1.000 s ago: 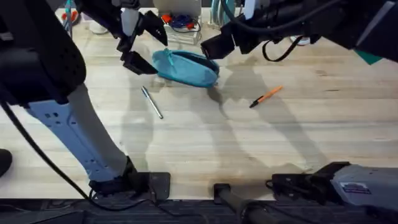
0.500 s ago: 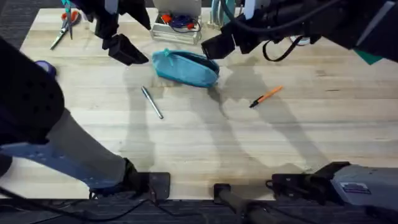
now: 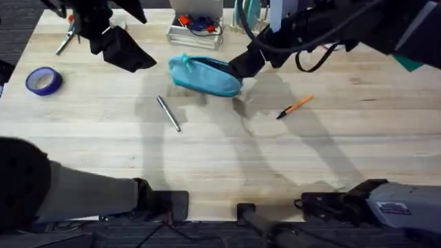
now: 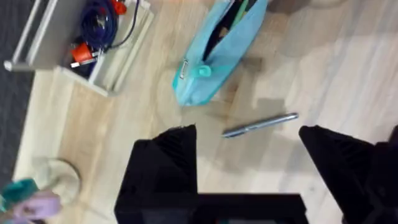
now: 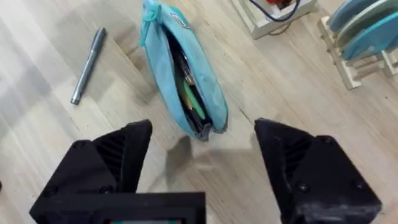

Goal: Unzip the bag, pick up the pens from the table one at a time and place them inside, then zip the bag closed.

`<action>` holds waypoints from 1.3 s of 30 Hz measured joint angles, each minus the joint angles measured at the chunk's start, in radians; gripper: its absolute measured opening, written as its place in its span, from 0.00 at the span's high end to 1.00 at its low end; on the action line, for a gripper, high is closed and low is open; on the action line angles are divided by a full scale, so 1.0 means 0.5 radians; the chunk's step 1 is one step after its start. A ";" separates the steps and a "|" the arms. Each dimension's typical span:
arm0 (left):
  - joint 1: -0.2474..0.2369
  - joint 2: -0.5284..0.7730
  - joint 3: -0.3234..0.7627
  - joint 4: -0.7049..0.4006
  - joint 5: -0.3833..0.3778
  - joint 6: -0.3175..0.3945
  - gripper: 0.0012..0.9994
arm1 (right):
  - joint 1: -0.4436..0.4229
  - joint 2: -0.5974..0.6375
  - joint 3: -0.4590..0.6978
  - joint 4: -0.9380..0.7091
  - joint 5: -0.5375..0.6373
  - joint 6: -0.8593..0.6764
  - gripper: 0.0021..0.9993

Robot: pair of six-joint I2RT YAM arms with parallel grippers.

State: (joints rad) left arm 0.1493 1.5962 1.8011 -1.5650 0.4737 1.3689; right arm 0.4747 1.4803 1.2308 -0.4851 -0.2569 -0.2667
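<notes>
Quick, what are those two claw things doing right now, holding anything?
Left gripper: open, holding nothing, above the silver pen.
Right gripper: open, holding nothing, over the end of the unzipped bag.

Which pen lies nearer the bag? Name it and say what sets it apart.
The silver-grey pen: it lies just in front of the bag, near its pull-tab end. The orange pen lies farther off, toward the right arm's side of the table.

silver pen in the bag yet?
No, the silver pen lies on the table beside the open bag, apart from it.
</notes>
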 joint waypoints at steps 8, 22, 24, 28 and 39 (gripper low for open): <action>0.000 -0.182 0.000 -0.148 -0.030 -0.306 0.01 | 0.000 0.000 0.000 -0.006 0.005 -0.052 0.22; 0.002 -0.634 -0.129 -0.250 -0.141 -0.551 0.00 | 0.000 0.000 0.000 -0.036 0.005 -0.249 0.97; 0.002 -0.686 -0.278 -0.251 -0.157 -0.563 0.00 | 0.000 0.000 0.000 -0.036 0.005 -0.291 0.97; 0.002 -0.733 -0.572 -0.213 -0.153 -0.564 0.00 | 0.000 0.000 0.000 -0.038 0.005 -0.352 0.97; 0.320 -0.825 -1.024 0.066 0.084 -0.572 0.00 | 0.000 0.000 0.000 -0.043 0.005 -0.382 0.97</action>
State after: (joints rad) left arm 0.3092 1.1837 1.2891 -1.5321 0.5159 1.0827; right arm 0.4747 1.4803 1.2308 -0.5064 -0.2546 -0.4576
